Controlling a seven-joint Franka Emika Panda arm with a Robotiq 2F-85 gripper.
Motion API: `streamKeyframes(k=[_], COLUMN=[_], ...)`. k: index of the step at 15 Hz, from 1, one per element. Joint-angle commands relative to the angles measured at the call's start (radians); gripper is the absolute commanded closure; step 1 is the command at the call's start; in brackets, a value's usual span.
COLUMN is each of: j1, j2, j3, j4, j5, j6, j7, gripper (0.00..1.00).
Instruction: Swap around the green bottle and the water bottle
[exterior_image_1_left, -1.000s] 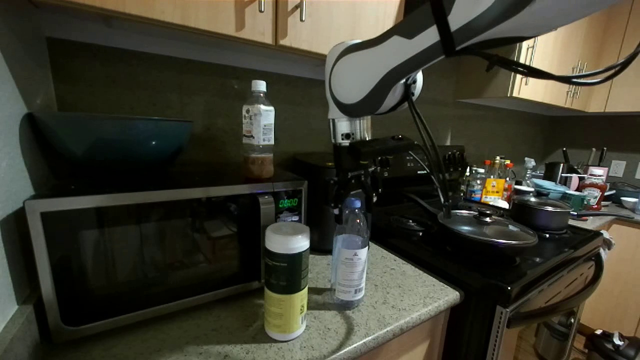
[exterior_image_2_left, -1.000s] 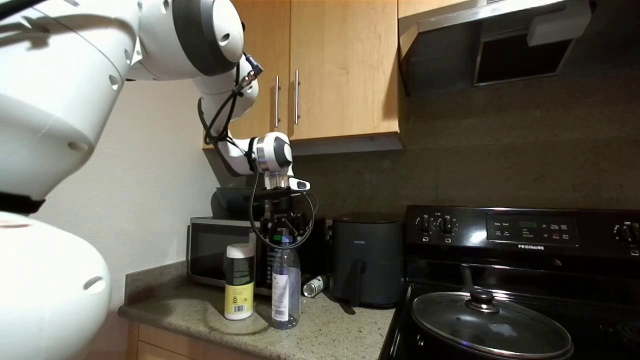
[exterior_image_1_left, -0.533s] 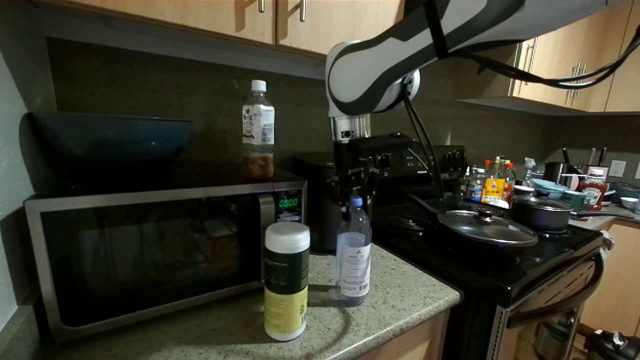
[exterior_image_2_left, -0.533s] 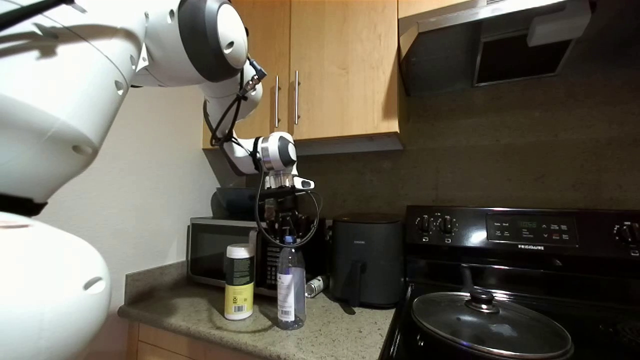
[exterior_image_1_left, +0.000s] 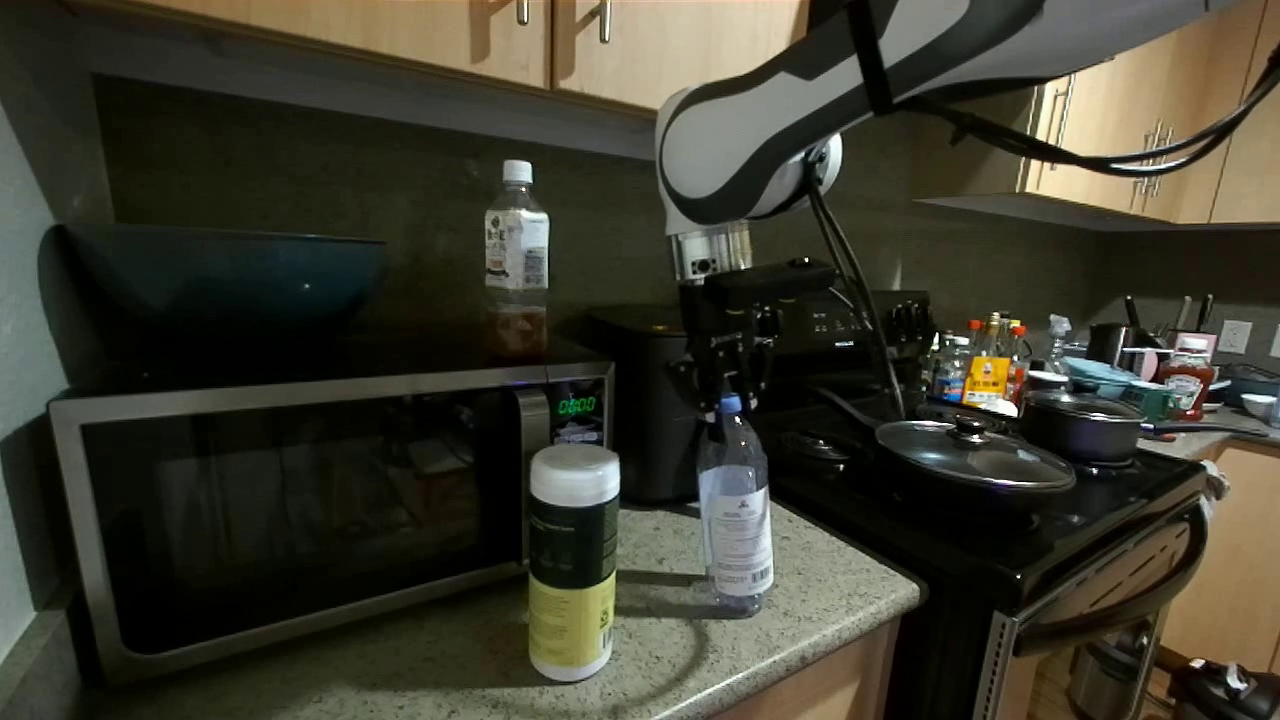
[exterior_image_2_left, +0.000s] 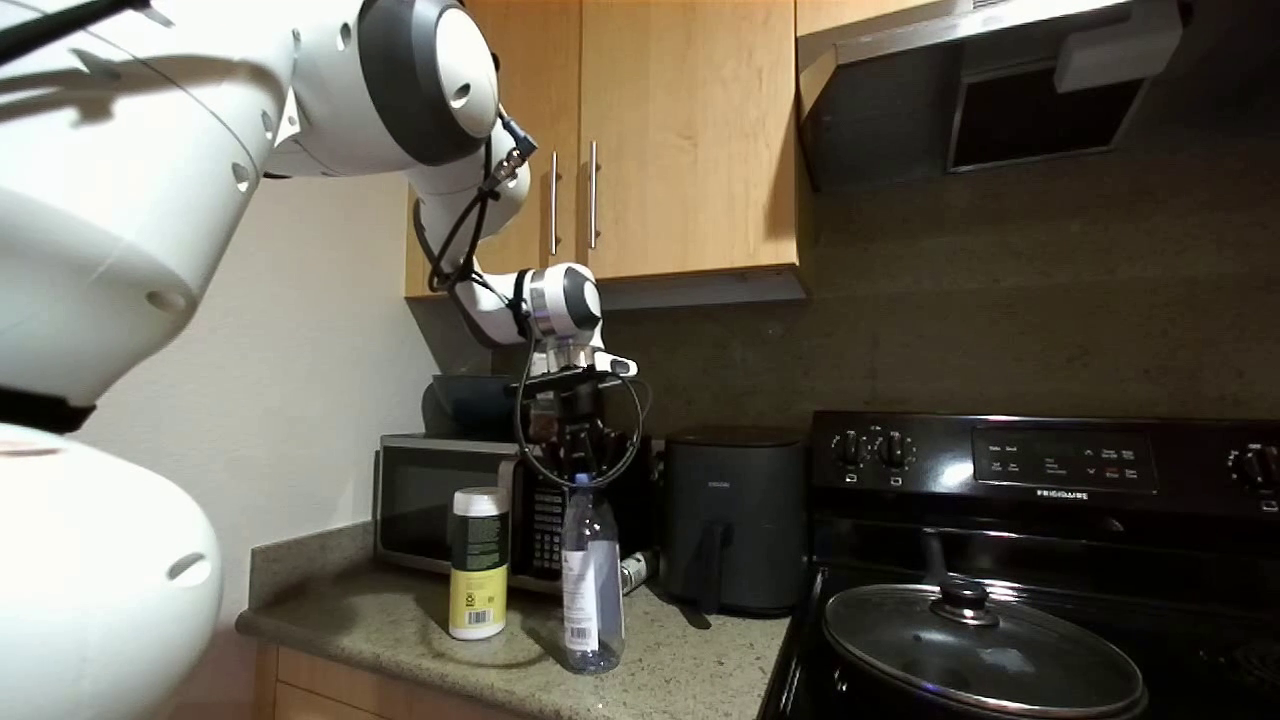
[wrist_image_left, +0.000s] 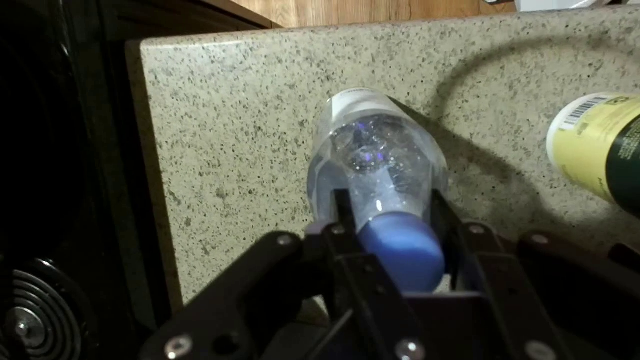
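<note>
Your fingers (wrist_image_left: 345, 212) grip the blue-capped water bottle (exterior_image_1_left: 738, 530) at its neck. You have it tilted slightly, in front of the microwave (exterior_image_1_left: 300, 510) and beyond its control-panel end; I can't tell whether the bottle's base touches the worktop (exterior_image_1_left: 820, 590). The green bottle (exterior_image_1_left: 573, 570) stands upright on the worktop in front of the microwave, toward that same end. A labelled bottle (exterior_image_1_left: 517, 250) and a teal bowl (exterior_image_1_left: 230, 275) sit on top of the microwave, and a black air fryer (exterior_image_2_left: 735, 510) stands beside it.
</note>
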Motion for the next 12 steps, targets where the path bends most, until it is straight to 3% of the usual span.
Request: streamKeyframes(k=[1,9,10,12], j1=[-0.012,-0.050,-0.047,-0.049], j2=[-0.047,-0.114,-0.078,-0.089], j3=[-0.016,-0.036,-0.030,-0.032], j4=[-0.074,-0.194,-0.118,-0.136], j5=[-0.003,0.035,0.024,0.024], j6=[0.003,0.136,0.082,0.096], j7=[0.030,0.048,0.013,0.023], gripper=[0.87,0.86,0.62,0.62])
